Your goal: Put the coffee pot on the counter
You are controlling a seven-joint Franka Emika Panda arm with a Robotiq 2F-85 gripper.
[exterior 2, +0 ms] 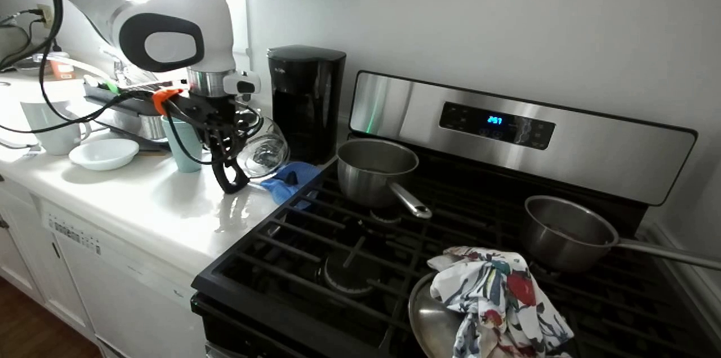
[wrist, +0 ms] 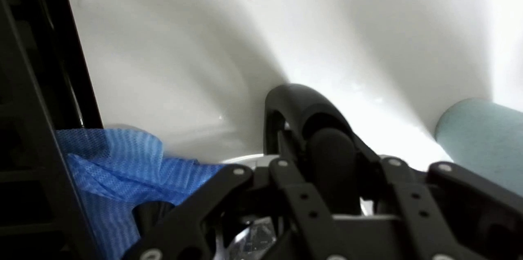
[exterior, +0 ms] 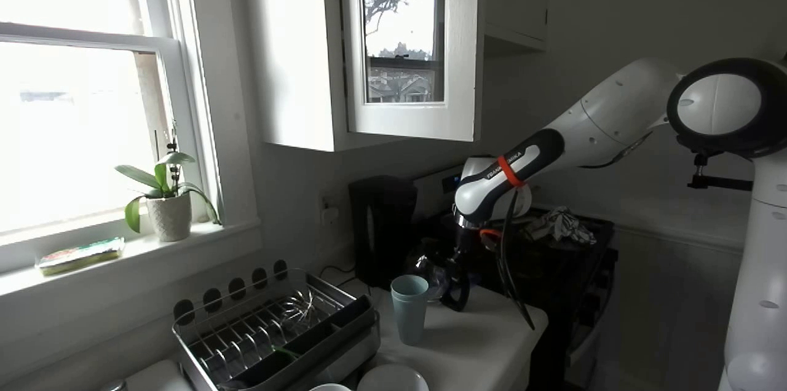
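Coffee pot (exterior 2: pixel 263 150), clear glass with a black handle (wrist: pixel 302 96), is at the stove end of the white tabletop (exterior 2: pixel 149 200), nearer the back corner there than the front one. The pincer (wrist: pixel 325 149) points downward and is grasping that handle, which in the wrist view runs between its two fingers (wrist: pixel 298 194). Whether the glass touches the tabletop or sits quite upright, I cannot tell; part of it is hidden behind the pincer in both exterior views. Just beside the coffee pot, a crumpled blue cloth (wrist: pixel 126 174) reaches the edge that meets the stove (exterior 2: pixel 405 102). Close to the back edge stands a tall black coffee machine (exterior 2: pixel 307 99). On the pincer's side away from the stove, a pale blue cup (exterior: pixel 409 317) is upright, between it and the dish rack (exterior: pixel 363 342), which lies along the back edge. A shallow white bowl (exterior 2: pixel 104 161) sits between the dish rack and the front edge, with a pale mug (exterior 2: pixel 48 141) near it, farther from the stove. Beyond the stove-side edge, two steel saucepans (exterior 2: pixel 372 183) stand on the stove, and a floral towel (exterior 2: pixel 501 290) lies rumpled there.
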